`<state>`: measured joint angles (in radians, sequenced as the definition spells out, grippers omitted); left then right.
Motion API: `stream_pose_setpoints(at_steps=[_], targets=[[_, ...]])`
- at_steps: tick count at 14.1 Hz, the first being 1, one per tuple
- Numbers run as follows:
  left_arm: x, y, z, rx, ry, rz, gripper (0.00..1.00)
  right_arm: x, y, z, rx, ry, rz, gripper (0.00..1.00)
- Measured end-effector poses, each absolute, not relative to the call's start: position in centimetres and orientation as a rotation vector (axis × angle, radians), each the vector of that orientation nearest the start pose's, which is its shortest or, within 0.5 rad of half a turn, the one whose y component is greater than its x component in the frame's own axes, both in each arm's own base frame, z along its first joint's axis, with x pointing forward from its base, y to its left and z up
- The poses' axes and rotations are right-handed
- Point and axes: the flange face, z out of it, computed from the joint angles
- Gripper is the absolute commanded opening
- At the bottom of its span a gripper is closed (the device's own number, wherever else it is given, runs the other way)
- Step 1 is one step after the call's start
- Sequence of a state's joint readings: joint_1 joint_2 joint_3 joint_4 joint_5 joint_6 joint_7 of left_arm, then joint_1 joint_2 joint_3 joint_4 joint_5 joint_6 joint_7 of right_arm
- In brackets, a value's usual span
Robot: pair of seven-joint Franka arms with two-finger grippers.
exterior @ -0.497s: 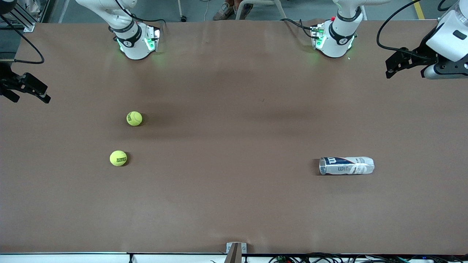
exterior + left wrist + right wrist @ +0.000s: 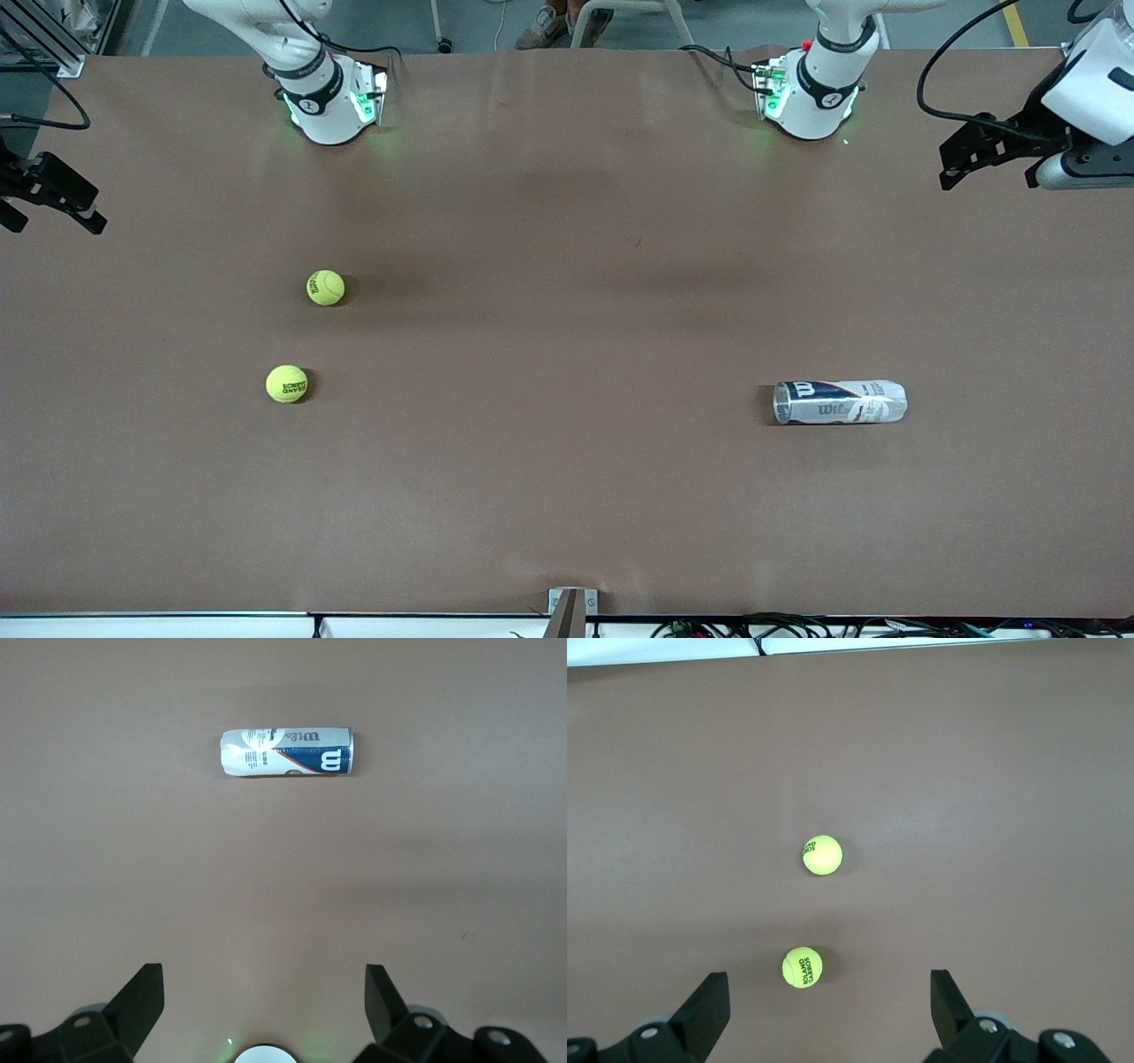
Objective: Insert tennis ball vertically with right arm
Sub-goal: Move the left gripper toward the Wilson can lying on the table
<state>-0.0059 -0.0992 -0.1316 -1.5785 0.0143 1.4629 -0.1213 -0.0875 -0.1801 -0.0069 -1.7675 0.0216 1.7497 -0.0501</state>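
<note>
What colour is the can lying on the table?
The can is white and navy with a red stripe, clearest in the left wrist view.

2 yellow-green tennis balls toward right arm's end: farther ball, nearer ball, apart. Wilson ball can lies on its side toward left arm's end, open mouth facing the balls.

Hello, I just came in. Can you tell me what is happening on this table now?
Nothing is held yet. Both arms wait high at the table's ends: the right tool and the left tool are open and empty. Two tennis balls lie apart toward the right arm's end, one farther from the front camera than the other. The ball can lies on its side toward the left arm's end, not upright.
</note>
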Motion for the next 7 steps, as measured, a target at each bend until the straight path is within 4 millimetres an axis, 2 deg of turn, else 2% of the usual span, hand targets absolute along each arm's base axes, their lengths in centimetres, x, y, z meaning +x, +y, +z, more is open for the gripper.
stream_pose_setpoints(at_steps=[4, 7], targets=[[52.1, -7.6, 64.2, -3.128, 0.074, 0.064, 1.0, 51.4, -4.6, 63.9, -3.12, 0.069, -0.243, 1.0], [53.8, -7.7, 59.9, -3.123, 0.229, 0.187, 1.0, 51.7, -4.6, 63.6, -3.12, 0.067, -0.232, 1.0]])
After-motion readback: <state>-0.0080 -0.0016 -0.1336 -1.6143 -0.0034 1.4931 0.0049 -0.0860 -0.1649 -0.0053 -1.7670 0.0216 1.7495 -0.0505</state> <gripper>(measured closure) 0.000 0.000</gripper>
